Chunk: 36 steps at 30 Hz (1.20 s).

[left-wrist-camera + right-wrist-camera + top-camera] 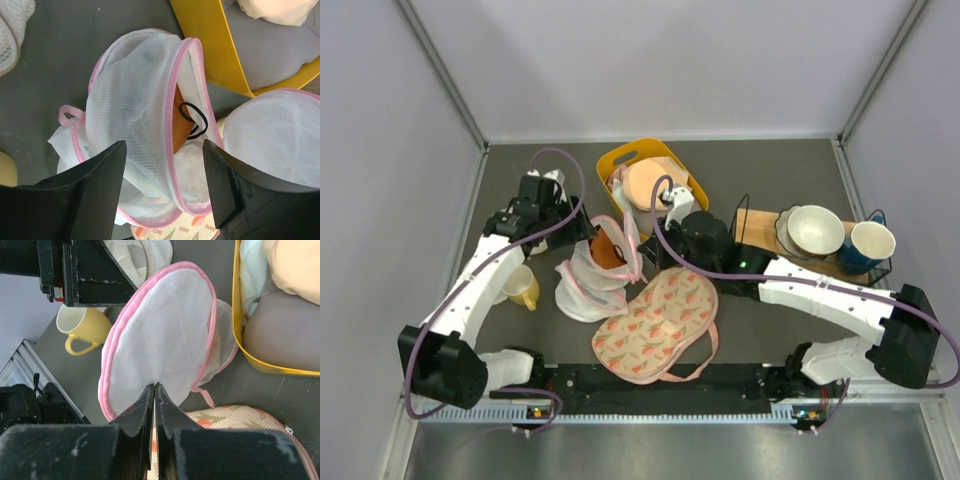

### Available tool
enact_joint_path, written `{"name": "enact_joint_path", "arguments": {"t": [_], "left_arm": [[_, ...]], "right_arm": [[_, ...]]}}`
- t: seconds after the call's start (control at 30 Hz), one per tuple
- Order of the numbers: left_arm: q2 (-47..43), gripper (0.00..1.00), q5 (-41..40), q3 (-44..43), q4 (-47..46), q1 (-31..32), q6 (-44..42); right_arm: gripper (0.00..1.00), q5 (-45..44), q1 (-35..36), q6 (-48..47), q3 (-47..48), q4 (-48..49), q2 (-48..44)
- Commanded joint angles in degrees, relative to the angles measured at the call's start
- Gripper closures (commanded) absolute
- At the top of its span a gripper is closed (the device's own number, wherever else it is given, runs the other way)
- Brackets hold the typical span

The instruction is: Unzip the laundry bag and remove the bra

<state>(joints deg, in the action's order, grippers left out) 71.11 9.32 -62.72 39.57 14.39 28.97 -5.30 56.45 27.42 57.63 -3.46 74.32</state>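
Observation:
The laundry bag [582,285] is a white mesh clamshell with pink zipper edging, lying mid-table with its two domes parted. In the left wrist view the bag [135,100] gapes, and the burnt-orange bra [178,132] with a black loop shows inside the gap. The bra also shows in the top view [607,250]. My left gripper [164,150] is open and empty, its jaws straddling the bag's pink edge from above. It sits at the bag's far left [582,235]. My right gripper [155,386] is shut on the mesh of one dome [165,335], holding it up at the bag's right [642,250].
A yellow basket [640,170] with a pale peach bra [650,185] stands just behind the bag. A yellow mug [520,287] is to the left, and a cream pouch with red print [655,325] is in front. A rack holding a bowl [815,228] and a blue cup [870,245] is at the right.

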Motion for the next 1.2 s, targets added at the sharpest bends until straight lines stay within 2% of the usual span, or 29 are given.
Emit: {"name": "enact_joint_path", "arguments": {"t": [0.0, 0.07, 0.13, 0.23, 0.27, 0.3, 0.47, 0.7, 0.73, 0.77, 0.8, 0.83, 0.9, 1.07, 1.17], "left_arm": [[-0.8, 0.32, -4.2, -2.1, 1.2, 1.0, -2.0], [-0.3, 0.35, -4.5, -2.1, 1.3, 1.3, -2.3], [1.0, 0.41, -1.5, -2.1, 0.8, 1.3, -2.8], [3.9, 0.60, 0.9, -2.5, 0.0, 1.4, -3.1], [4.6, 0.90, 0.2, -3.4, 0.2, 1.4, -3.1], [5.3, 1.00, -0.3, -4.0, 1.3, 1.4, -3.1], [1.6, 1.00, -2.6, -10.6, 3.5, 1.3, -3.4], [-4.8, 1.00, -1.7, -20.6, 2.0, 1.2, -2.0], [-4.9, 1.00, -1.2, -22.0, 1.5, 1.2, -2.4], [-5.4, 1.00, -0.5, -22.3, 0.9, 1.2, -2.9], [-5.4, 1.00, -0.2, -22.4, 0.4, 1.2, -3.2], [-5.5, 1.00, 0.3, -22.2, 0.2, 1.2, -4.4], [-5.1, 1.00, 0.2, -21.6, -0.7, 1.1, -5.6], [-4.3, 1.00, 1.7, -18.7, -1.7, 0.7, -7.0], [-4.9, 1.00, 4.3, -16.9, -3.5, 0.5, -8.1]], "right_arm": [[1.00, -1.8, -0.2, -1.4, 0.2, 0.6, -1.7], [1.00, -1.6, -0.2, -1.4, 0.3, 0.5, -1.6], [1.00, -1.6, -0.2, -1.6, 0.1, 0.6, -1.6], [1.00, -1.6, -0.2, -1.7, -0.2, 0.3, -2.0], [1.00, -1.6, -0.2, -1.8, -0.3, 0.2, -2.1], [1.00, -1.7, -0.2, -1.8, -0.4, -0.1, -2.3], [1.00, -2.0, -0.1, -2.5, -2.2, 0.5, -6.8], [1.00, 1.1, 1.0, -4.0, -13.6, 18.7, -17.7], [0.92, 1.3, 1.4, -4.0, -14.1, 19.7, -18.3], [0.77, 1.2, 2.0, -3.8, -14.5, 19.4, -19.0], [0.55, 1.1, 2.3, -3.8, -15.1, 19.1, -19.2], [0.47, 0.6, 2.6, -3.8, -15.6, 18.2, -19.5], [0.36, -1.6, 2.6, -3.7, -16.6, 17.4, -20.2], [0.37, -9.5, 2.6, -7.5, -15.9, 15.4, -23.5], [0.39, -10.8, 2.6, -9.8, -10.6, 12.3, -19.8]]}}
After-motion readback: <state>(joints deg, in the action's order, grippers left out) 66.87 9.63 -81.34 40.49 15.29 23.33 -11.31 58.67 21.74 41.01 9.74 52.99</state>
